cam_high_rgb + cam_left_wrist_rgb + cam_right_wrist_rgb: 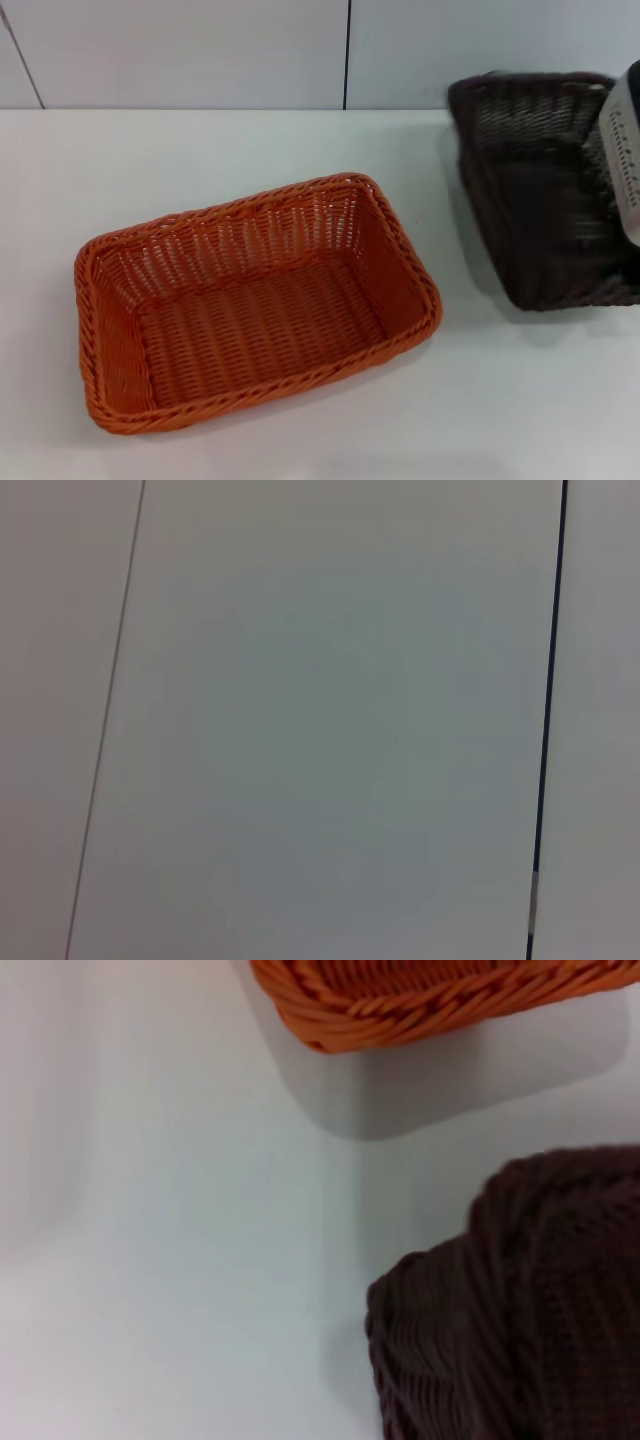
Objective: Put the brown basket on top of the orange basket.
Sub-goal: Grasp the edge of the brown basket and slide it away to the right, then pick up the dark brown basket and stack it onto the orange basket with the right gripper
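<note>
Orange basket (255, 300) mid-table | brown basket (545, 190) tilted at right edge, apart | right fingers: cannot tell

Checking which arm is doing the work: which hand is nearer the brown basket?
Right. The right hand is at the brown basket, over its right side. The left hand is out of the head view; its wrist camera shows only a blank panelled surface.

A plain white table (300, 440) carries two woven baskets. The orange basket (255, 300) sits flat near the middle, its long axis running from about 8 o'clock to 2 o'clock. The brown basket (545, 190) is at 2 o'clock from it, apart, tilted, cut by the frame edge.
</note>
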Available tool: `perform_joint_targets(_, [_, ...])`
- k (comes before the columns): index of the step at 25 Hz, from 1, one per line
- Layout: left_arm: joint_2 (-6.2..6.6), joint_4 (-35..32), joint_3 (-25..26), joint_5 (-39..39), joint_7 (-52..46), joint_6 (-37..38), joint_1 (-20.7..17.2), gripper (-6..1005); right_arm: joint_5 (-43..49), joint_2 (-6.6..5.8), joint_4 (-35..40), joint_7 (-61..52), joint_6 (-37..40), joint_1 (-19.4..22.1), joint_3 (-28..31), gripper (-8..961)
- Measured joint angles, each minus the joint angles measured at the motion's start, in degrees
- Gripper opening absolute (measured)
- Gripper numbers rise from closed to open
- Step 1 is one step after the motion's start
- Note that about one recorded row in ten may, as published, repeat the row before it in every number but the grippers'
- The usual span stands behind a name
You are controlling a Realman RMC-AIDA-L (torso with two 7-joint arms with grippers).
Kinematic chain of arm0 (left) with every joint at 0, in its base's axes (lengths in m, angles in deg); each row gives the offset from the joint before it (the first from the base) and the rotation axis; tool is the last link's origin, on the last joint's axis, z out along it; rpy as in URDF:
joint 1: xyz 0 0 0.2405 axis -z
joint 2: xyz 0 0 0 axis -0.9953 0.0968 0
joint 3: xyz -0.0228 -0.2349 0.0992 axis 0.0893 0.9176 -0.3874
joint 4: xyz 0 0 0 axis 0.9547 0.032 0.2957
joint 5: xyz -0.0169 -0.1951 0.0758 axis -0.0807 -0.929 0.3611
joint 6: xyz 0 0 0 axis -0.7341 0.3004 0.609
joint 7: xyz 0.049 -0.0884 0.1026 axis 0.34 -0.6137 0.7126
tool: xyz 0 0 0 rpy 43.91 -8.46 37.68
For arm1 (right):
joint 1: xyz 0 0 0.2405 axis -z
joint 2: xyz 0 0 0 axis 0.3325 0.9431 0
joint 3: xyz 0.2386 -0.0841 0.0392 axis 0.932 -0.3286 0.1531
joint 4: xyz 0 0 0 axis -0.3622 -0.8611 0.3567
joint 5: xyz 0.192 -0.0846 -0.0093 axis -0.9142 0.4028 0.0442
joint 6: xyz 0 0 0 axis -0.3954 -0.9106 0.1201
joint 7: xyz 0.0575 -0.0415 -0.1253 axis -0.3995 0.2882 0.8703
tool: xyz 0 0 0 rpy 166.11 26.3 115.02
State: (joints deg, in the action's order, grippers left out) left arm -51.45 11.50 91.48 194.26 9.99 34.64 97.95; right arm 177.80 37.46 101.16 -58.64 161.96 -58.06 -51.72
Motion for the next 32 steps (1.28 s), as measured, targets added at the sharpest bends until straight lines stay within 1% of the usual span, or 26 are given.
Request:
perform_joint_targets(9, [0.00, 0.0, 0.0, 0.0, -0.5, 0.3, -0.3, 770, 1.4, 0.04, 10.0, -0.3, 3.7, 0.6, -0.1, 147])
perform_joint_targets(15, [0.00, 0.0, 0.0, 0.0, -0.5, 0.1, -0.3, 770, 1.2, 0.05, 16.1, -0.1, 4.5, 0.4, -1.1, 146])
perform_joint_targets(17, [0.00, 0.0, 0.0, 0.0, -0.5, 0.0, -0.3, 770, 1.0, -0.04, 19.3, 0.4, 4.5, -0.2, -2.0, 146])
perform_joint_targets(18, [0.00, 0.0, 0.0, 0.0, -0.5, 0.0, -0.3, 770, 1.0, -0.04, 19.3, 0.4, 4.5, -0.2, -2.0, 146])
perform_joint_targets(21, [-0.01, 0.1, 0.0, 0.0, -0.5, 0.0, -0.3, 770, 0.5, 0.02, 22.7, 2.3, 4.0, -0.2, -4.3, 146])
perform_joint_targets(23, [-0.04, 0.1, 0.0, 0.0, -0.5, 0.2, -0.3, 769, -0.6, 0.09, 24.1, 4.1, 3.0, 0.1, -5.6, 146])
perform_joint_targets(32, [0.04, -0.3, 1.6, -0.1, -0.5, 0.0, -0.5, 769, -8.4, -0.04, 26.8, 13.7, 1.0, 0.3, -6.7, 147])
